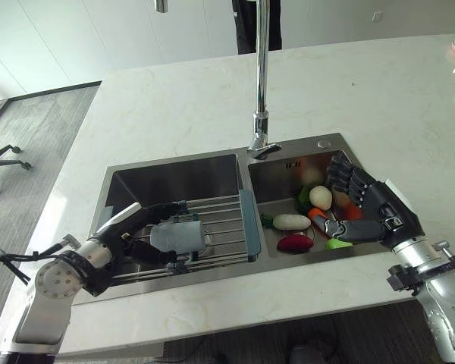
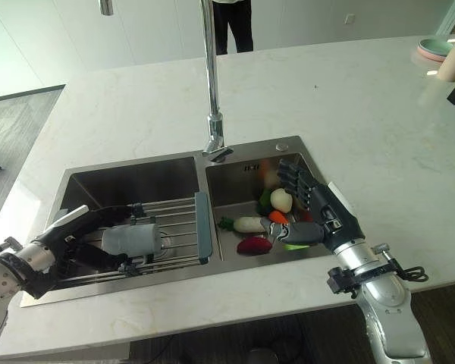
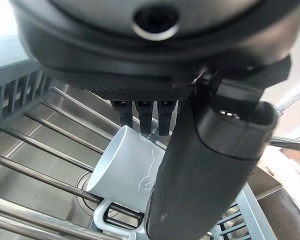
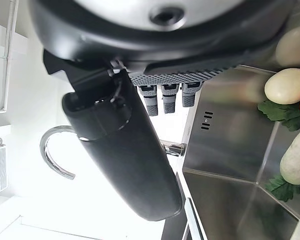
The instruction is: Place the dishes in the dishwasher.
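A pale grey mug (image 1: 179, 236) lies on its side on a wire rack (image 1: 221, 220) across the sink's left basin. My left hand (image 1: 126, 240) reaches in from the lower left and straddles the mug. Its black thumb is on one side and its straight fingers (image 3: 144, 116) are at the mug's (image 3: 124, 167) far side, not closed round it. My right hand (image 1: 373, 206) hovers open over the front right corner of the right basin, holding nothing, with its fingers (image 4: 163, 96) straight.
Toy vegetables lie in the right basin: a white radish (image 1: 291, 222), a red piece (image 1: 295, 243), a carrot and greens. A tall tap (image 1: 261, 76) rises behind the sink's rim (image 1: 174, 159). Stacked plates (image 2: 432, 49) and a cup (image 2: 451, 62) stand far right. A person (image 2: 231, 23) stands behind the counter.
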{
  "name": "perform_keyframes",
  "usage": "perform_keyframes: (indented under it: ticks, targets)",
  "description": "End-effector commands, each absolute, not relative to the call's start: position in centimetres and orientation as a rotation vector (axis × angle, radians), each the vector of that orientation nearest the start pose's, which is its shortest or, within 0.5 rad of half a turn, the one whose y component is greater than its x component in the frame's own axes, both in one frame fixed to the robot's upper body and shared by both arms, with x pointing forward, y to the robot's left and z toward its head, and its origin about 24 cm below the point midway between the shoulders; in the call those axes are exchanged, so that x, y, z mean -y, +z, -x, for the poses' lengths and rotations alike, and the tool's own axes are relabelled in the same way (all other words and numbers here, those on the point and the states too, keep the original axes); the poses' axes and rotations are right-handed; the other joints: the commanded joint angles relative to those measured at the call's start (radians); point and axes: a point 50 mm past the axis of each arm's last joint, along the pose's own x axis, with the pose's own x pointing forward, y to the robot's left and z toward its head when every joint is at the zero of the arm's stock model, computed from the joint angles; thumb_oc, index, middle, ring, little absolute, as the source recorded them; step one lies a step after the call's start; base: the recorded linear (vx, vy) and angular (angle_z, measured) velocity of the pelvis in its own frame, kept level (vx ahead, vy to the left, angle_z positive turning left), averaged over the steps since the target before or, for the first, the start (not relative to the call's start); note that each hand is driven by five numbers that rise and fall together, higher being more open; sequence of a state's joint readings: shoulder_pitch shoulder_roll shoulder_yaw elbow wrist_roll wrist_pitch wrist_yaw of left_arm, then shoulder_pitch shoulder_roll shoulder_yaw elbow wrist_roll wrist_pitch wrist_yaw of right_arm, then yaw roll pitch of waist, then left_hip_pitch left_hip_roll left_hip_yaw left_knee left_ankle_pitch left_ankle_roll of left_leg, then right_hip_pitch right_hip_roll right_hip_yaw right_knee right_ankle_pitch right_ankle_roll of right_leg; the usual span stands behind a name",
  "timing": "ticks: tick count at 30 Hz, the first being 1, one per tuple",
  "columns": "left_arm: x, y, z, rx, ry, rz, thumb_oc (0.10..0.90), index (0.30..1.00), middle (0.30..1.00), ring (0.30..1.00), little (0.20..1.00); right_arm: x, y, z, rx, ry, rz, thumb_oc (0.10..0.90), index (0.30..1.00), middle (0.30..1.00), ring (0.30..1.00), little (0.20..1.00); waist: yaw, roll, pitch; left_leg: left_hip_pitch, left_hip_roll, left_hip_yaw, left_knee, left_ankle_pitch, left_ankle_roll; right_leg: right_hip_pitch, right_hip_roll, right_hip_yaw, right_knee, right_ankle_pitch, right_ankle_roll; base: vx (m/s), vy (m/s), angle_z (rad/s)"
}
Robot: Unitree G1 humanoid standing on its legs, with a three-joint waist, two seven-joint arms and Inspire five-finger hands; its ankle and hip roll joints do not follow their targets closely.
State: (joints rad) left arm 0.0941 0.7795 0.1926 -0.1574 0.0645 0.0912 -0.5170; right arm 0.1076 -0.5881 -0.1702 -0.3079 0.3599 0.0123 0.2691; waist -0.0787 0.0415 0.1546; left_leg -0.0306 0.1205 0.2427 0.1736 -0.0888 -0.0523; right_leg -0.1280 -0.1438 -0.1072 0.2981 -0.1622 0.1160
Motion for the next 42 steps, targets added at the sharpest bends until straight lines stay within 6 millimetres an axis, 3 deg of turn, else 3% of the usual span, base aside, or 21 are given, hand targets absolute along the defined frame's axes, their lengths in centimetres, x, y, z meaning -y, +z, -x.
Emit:
perform_keyframes:
  ticks: [1, 25, 42]
  targets:
    - [-28.7, 16.7, -25.0, -0.025, -0.288, -0.993, 0.8, 0.9, 0.9, 0.9, 0.9, 22.2, 19.5, -22.8, 0.528, 0.327, 0.313, 0.8, 0.9, 0.9, 0.9, 0.9, -0.01, -0.004, -0.06, -0.019, 0.04, -0.012, 0.126, -0.133, -0.018, 0.048, -0.031, -0.065, 0.002, -0.012, 0.045, 0.0, 0.0, 0.0]
    - [-29.8, 17.9, -25.4, -0.071, -0.211, -1.241, 0.8, 0.9, 0.9, 0.9, 0.9, 22.0, 19.7, -23.0, 0.515, 0.34, 0.314, 0.8, 0.9, 0.9, 0.9, 0.9, -0.019, 0.003, -0.061, -0.017, 0.042, -0.008, 0.126, -0.133, -0.019, 0.049, -0.027, -0.062, 0.002, -0.014, 0.044, 0.0, 0.0, 0.0]
    - [-28.9, 17.6, -25.6, -0.104, -0.295, -1.269, 0.8, 0.9, 0.9, 0.9, 0.9, 21.9, 19.5, -23.1, 0.508, 0.354, 0.316, 0.8, 0.9, 0.9, 0.9, 0.9, -0.023, 0.003, -0.059, -0.016, 0.041, -0.007, 0.126, -0.135, -0.017, 0.051, -0.024, -0.061, 0.002, -0.015, 0.043, 0.0, 0.0, 0.0]
